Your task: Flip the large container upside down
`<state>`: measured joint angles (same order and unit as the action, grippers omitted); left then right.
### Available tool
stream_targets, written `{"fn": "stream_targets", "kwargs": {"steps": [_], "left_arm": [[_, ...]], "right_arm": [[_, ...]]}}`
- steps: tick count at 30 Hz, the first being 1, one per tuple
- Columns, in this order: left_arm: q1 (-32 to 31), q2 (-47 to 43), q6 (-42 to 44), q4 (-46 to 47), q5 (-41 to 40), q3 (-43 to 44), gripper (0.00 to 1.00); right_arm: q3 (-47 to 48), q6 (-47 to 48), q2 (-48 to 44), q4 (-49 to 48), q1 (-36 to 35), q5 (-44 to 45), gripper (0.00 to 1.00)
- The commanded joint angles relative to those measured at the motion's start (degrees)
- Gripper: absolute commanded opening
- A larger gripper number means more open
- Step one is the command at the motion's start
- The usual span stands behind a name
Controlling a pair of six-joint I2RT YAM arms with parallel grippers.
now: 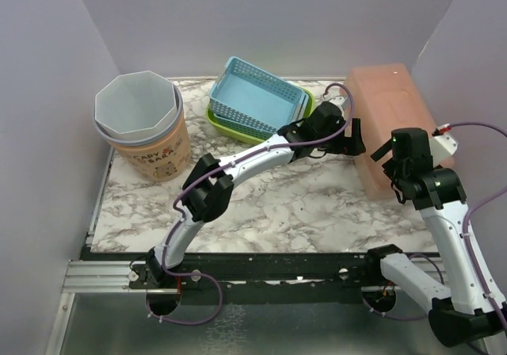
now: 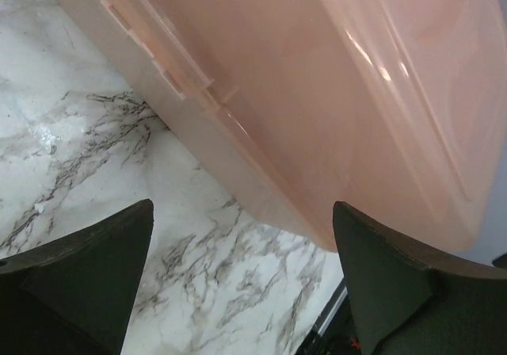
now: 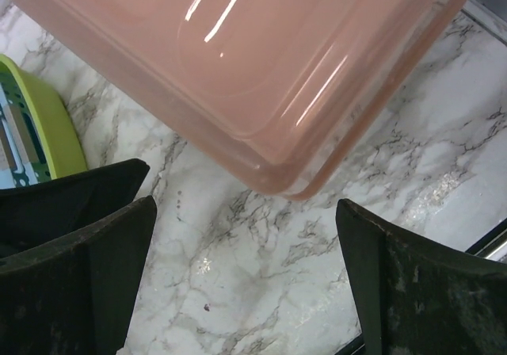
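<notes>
The container (image 1: 394, 117), a large pink tub, sits at the right end of the marble surface (image 1: 301, 208), its long side running from front to back. A closed, glossy face with a shallow sunken panel is turned up. Along the lower edge, near the surface, runs a lip with small tabs. This suggests the rim is already down, though base and lid cannot be told apart for certain.

The left claw (image 1: 358, 137) is open just beside the tub's left wall, and it holds nothing. The right claw (image 1: 386, 165) is also wide open and empty, close to the near end. Both wrist views show the tub between spread fingers with bare marble beneath and no contact.

The step looks like either the reach-in or the release after the flip. If the tub has not been turned, the next move needs both claws on opposite walls, then a lift and a roll well clear of the baskets (image 1: 257, 101). The bucket (image 1: 142, 125) is well apart at far left.
</notes>
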<state>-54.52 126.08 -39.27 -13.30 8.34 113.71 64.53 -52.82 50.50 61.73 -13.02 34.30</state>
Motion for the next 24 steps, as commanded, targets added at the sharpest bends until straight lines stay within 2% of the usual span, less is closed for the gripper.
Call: {"fn": "stream_targets", "kwargs": {"steps": [1, 4, 11, 15, 20, 24], "left_arm": [[0.02, 3.33, -2.35, 1.89, -0.29, 5.33, 0.95], [0.24, 4.35, -2.73, 3.13, -0.54, 5.27, 0.96], [1.91, 8.98, -6.51, 9.09, 1.04, 6.76, 0.96], [3.18, 13.88, -7.17, 10.39, 4.19, 13.55, 0.95], [4.52, 21.10, -9.25, 10.95, 9.24, 23.94, 0.94], [5.67, 22.83, -11.68, 13.06, 9.84, 24.25, 0.93]], "right_arm": [[-0.01, 7.62, -0.43, -6.38, 6.08, -7.12, 1.00], [0.07, 10.07, 2.56, -7.61, 11.20, -12.07, 1.00], [-3.45, 15.00, 5.94, -15.91, 25.39, -31.21, 1.00], [-3.36, 17.20, 7.69, -18.90, 26.24, -37.16, 1.00], [-5.10, 17.23, 8.04, -20.77, 26.29, -38.40, 1.00], [-6.26, 17.38, 10.14, -23.14, 26.31, -38.81, 1.00]]}}
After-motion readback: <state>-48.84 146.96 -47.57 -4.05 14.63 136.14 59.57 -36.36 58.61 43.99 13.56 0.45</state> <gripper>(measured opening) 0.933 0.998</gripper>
